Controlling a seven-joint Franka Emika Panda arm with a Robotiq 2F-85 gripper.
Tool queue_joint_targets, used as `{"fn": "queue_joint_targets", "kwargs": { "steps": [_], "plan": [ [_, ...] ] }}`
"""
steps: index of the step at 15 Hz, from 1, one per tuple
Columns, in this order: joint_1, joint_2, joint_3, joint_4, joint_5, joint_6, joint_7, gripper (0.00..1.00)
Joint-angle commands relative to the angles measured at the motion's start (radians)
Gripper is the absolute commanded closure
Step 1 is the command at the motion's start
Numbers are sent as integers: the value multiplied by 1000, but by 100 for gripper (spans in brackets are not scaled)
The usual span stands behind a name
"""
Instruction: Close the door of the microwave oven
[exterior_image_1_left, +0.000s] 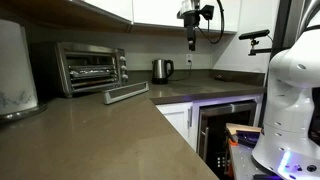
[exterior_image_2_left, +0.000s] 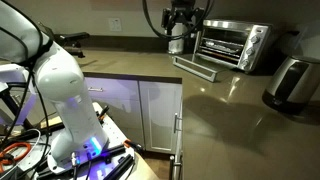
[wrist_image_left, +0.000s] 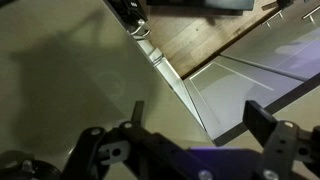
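Claw (wrist_image_left: 192, 125) hangs spread wide and empty; microwave oven (exterior_image_1_left: 118, 66), door (exterior_image_1_left: 127, 94) dropped flat, holds wire racks (exterior_image_1_left: 88, 70).

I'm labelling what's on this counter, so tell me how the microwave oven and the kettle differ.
The microwave oven is a wide box, the kettle a narrow upright jug. The oven is far bigger than the kettle. The oven stands open, its door folded down flat in front; the kettle has a dark side handle. Both are silvery metal and stand on the same counter.

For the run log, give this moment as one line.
door open, flat | gripper open, empty, high, apart from door | closing not begun
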Motion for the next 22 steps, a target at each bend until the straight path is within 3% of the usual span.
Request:
{"fn": "queue_joint_targets", "kwargs": {
  "steps": [1,17,22],
  "plan": [
    [-6,2,5,3,3,-3,-3,0],
    [-6,2,5,3,3,-2,-3,0],
    [-6,-8,4,-16,-11,54,-13,0]
  ]
}}
